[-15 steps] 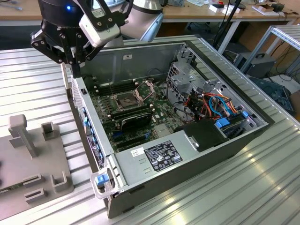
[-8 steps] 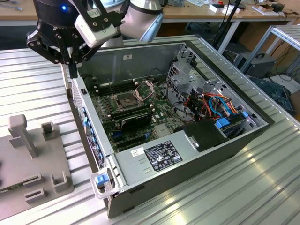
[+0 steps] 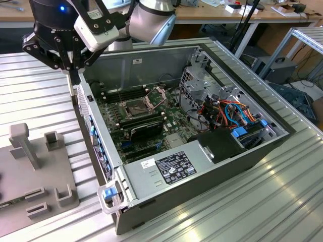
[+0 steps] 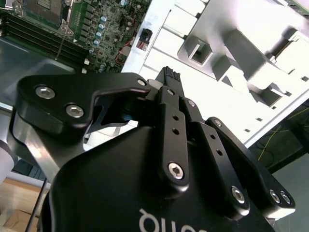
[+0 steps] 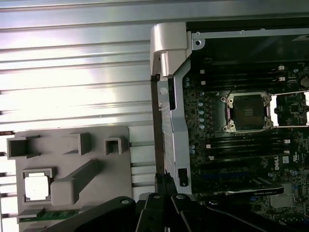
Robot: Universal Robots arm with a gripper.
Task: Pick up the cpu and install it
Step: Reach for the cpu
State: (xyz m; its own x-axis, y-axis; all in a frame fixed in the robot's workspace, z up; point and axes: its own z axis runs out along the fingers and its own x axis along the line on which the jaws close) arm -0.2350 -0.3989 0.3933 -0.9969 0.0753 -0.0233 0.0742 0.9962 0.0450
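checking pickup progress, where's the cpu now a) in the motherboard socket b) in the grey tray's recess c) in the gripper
b: in the first wrist view the cpu lies in a square recess of the grey tray, while the socket is empty.

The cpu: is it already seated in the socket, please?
No, the cpu lies in a recess of the grey holder, outside the computer case.

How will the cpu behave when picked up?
The cpu looks thin and flat, so probably stiff and light. Its shiny metal top may be slippery. Walled in by a recess of the grey tray, it likely cannot slide.
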